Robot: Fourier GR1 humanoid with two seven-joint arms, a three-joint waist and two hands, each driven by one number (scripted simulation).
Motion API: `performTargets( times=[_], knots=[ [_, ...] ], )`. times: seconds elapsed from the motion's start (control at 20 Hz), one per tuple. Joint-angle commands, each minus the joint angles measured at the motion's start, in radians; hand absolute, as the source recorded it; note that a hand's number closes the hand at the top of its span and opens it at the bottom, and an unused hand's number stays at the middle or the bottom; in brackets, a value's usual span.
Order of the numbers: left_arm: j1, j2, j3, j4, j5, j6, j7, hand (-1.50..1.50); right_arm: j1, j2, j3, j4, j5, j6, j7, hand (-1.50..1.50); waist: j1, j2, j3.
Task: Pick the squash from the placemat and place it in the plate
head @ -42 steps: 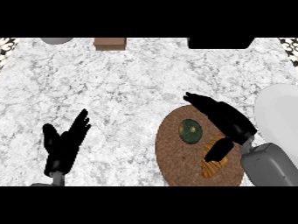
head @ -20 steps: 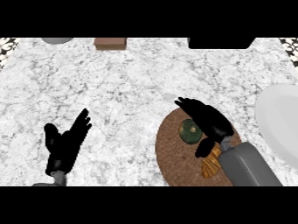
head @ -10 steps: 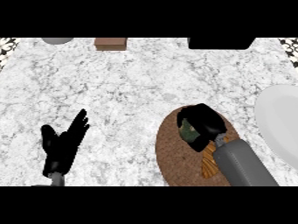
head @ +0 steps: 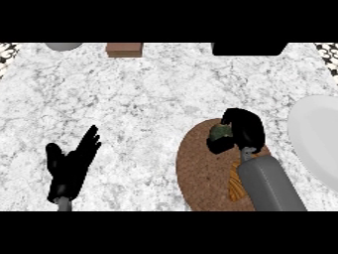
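The right hand (head: 239, 130) is curled over the squash (head: 220, 131), fingers wrapped round it so only a dark green patch shows at its left side; the squash sits at the upper part of the brown placemat (head: 204, 173). The white plate (head: 325, 144) lies just right of the mat, cut off by the view's right edge. The left hand (head: 70, 166) rests open, fingers up, at lower left. Between the two hands lies a wide stretch of bare marble counter (head: 142, 94). Along the far edge stand a brown block (head: 125, 49) and a grey dish (head: 63, 46).
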Motion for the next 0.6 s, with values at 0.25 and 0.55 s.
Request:
performTargets(
  times=[0.25,0.55],
  knots=[
    [-0.012,-0.022,-0.025,-0.014,-0.010,0.005,0.006,0.00,-0.123,0.017,0.114,-0.051,0.289,-0.462,0.537,1.50,0.027,-0.001,0.001],
    [-0.047,0.009,0.028,0.050,0.012,-0.015,-0.005,0.00,-0.157,0.017,0.150,-0.147,0.441,-0.582,0.810,1.50,0.008,0.001,0.001]
  ],
)
